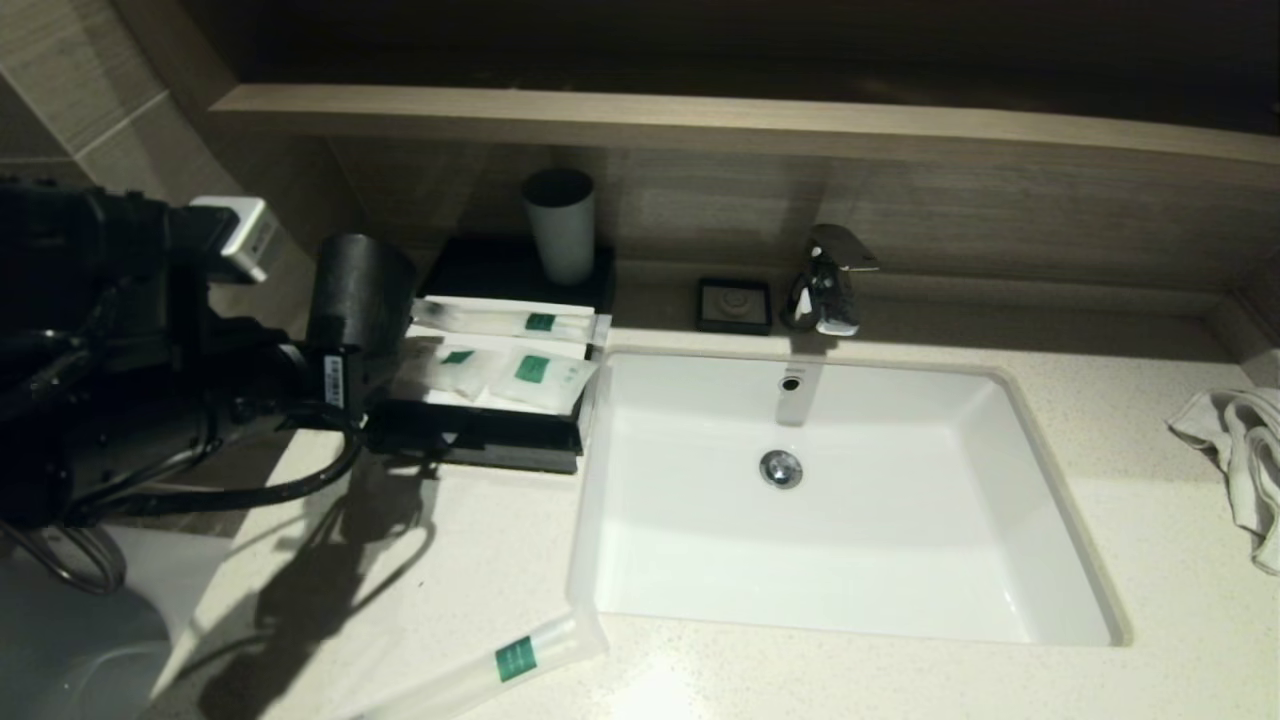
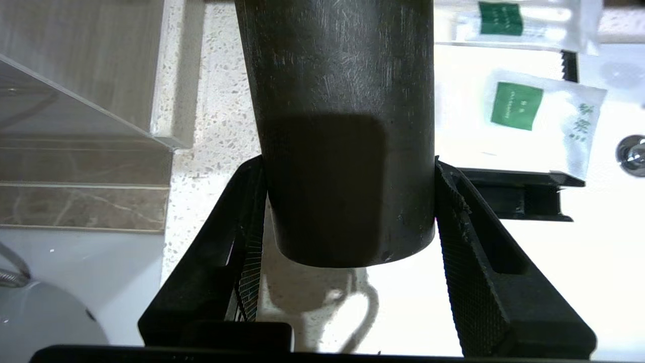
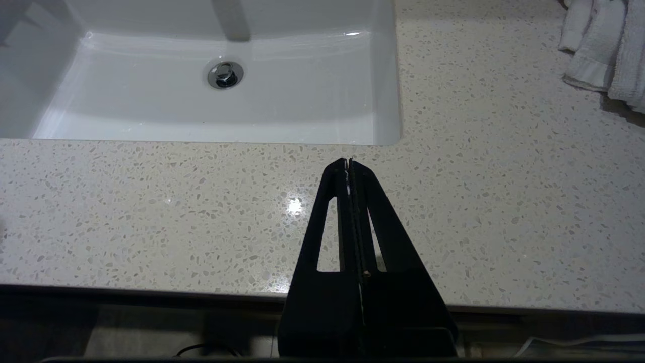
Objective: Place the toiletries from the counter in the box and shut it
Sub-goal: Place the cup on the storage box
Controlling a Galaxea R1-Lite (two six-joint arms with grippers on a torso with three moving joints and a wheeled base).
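My left gripper [image 2: 347,162] is shut on the lower part of a black tumbler [image 2: 342,101], held off the counter [image 1: 480,560] just left of the box [image 1: 500,445]. In the head view the tumbler [image 1: 360,285] stands above the left wrist. On the box's white top lie a long packet [image 1: 510,322] and two small pouches [image 1: 455,365] [image 1: 540,372], each with a green label. Another long packet [image 1: 510,660] lies on the counter near the front edge. My right gripper [image 3: 348,161] is shut and empty, well above the counter in front of the sink [image 3: 383,101].
A grey tumbler [image 1: 560,225] stands at the back of the box. A small black dish [image 1: 735,305] and the faucet [image 1: 830,280] sit behind the sink [image 1: 1060,530]. A crumpled white towel [image 1: 1240,460] lies at the far right. A wood-look ledge [image 1: 700,120] runs overhead.
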